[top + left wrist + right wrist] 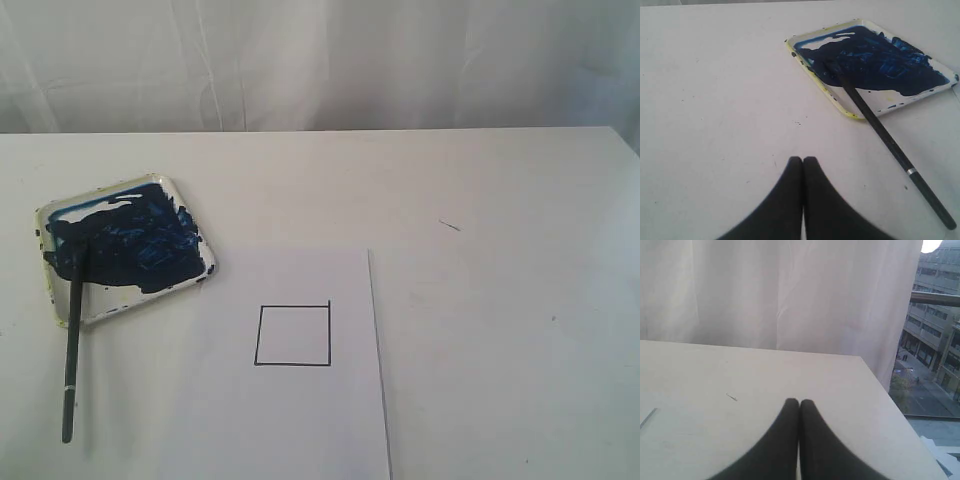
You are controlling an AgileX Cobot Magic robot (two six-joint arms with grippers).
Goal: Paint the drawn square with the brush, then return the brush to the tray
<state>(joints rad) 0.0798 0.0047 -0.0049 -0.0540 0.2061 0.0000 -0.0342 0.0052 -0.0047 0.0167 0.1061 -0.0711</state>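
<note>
Since the drawn square [293, 335] on the paper [300, 420] is blank inside, painting has not begun. The brush [73, 330] rests with its tip in the tray [190, 205], untouched. The left gripper [803, 159] and right gripper [799, 401] are both clenched, holding nothing.
</note>
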